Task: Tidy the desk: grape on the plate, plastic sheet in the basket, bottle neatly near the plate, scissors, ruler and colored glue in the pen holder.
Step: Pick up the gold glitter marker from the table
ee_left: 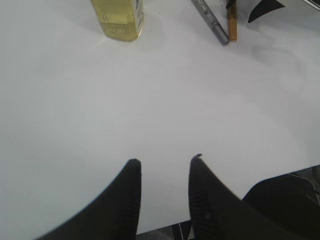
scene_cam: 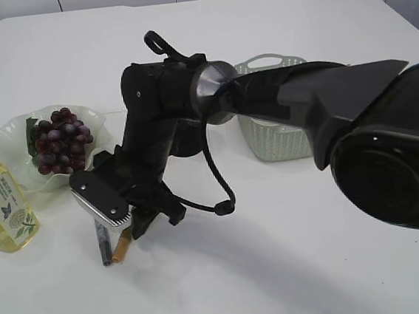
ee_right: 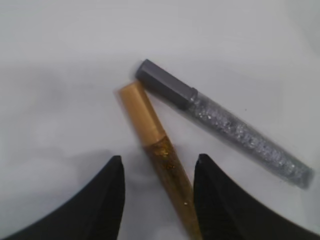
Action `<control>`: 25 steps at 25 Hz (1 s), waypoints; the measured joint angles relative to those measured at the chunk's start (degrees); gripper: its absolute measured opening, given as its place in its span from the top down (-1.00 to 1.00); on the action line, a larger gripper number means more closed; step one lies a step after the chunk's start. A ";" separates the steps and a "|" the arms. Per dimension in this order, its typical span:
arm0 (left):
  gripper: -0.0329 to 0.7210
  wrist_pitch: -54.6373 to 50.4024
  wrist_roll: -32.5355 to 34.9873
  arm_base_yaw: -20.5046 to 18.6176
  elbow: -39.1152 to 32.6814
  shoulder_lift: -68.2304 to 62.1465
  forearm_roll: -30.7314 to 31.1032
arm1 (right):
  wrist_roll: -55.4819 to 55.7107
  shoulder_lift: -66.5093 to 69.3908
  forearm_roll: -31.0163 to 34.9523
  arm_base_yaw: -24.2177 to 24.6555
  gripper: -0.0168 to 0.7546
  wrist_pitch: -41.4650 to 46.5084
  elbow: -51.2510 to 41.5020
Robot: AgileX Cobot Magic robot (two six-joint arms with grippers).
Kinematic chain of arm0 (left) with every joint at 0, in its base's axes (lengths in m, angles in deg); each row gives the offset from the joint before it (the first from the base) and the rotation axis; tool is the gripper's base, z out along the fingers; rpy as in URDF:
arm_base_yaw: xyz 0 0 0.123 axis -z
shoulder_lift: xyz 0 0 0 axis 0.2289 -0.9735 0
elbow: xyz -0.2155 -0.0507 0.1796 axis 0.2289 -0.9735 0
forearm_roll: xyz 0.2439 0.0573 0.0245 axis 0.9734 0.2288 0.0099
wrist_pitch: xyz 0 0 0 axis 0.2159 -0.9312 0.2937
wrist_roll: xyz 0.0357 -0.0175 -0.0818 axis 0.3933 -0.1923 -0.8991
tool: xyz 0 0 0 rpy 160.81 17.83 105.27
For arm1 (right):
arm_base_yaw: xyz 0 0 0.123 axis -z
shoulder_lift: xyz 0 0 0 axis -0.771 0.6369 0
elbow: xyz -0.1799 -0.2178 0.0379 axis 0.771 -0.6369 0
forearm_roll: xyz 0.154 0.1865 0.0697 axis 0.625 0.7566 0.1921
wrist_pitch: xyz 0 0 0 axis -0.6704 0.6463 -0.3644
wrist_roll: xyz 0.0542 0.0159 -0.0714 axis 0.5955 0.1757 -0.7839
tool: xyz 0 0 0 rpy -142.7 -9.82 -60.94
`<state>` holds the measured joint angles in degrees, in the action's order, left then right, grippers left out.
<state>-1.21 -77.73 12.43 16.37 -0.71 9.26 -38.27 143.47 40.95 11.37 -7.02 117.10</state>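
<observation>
Gold glue pen [ee_right: 160,150] lies between the parted, empty right gripper [ee_right: 159,195] fingers; silver glue pen [ee_right: 225,130] at two o'clock. Left gripper [ee_left: 165,195] half-open, empty; bottle [ee_left: 118,19] at eleven o'clock.

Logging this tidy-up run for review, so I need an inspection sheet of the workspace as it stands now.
Surface: white table, bare where visible.
Job's things: grapes on the plate; bottle upright left of the plate; basket behind the right arm; gold glue pen and silver glue pen lying side by side on the table. Scissors, ruler, plastic sheet: not seen; pen holder: partly seen behind the right arm.
Clutter: nothing seen.
Grippers: right tool open, straddling the gold pen; left tool open, empty, over bare table.
Cables: black cable looped along the right arm.
Surroundings: pale wall panels behind the table.
</observation>
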 joint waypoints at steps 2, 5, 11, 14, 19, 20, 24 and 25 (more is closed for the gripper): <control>0.27 -0.09 0.00 0.00 0.00 0.00 0.00 | 0.73 0.71 -0.24 0.00 0.09 0.00 2.04; 0.27 -0.09 0.00 0.00 0.00 0.00 -0.09 | 1.62 2.43 -0.24 0.00 0.09 0.25 5.12; 0.27 -0.09 0.00 0.00 0.00 0.00 -0.09 | 2.74 3.66 -1.06 0.00 0.09 3.10 6.25; 0.27 -0.09 0.00 0.00 0.00 0.00 -0.09 | 3.81 3.89 -2.01 0.00 0.09 4.55 6.25; 0.27 -0.09 -0.09 0.00 0.00 0.00 -0.09 | 4.35 4.11 -2.28 0.00 0.09 4.63 6.38; 0.27 -0.09 -0.09 0.00 0.00 0.00 -0.09 | 4.83 4.11 -2.37 0.00 0.09 4.63 6.38; 0.27 -0.09 -0.09 0.00 0.00 0.00 -0.09 | 7.44 4.24 -2.85 0.00 0.09 4.93 6.51; 0.27 -0.09 -0.09 0.00 0.00 0.00 -0.09 | 8.23 4.24 -2.98 0.00 0.09 5.32 6.63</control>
<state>-1.29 -77.82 12.43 16.37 -0.71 9.16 -30.04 147.72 37.97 11.37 -1.71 123.73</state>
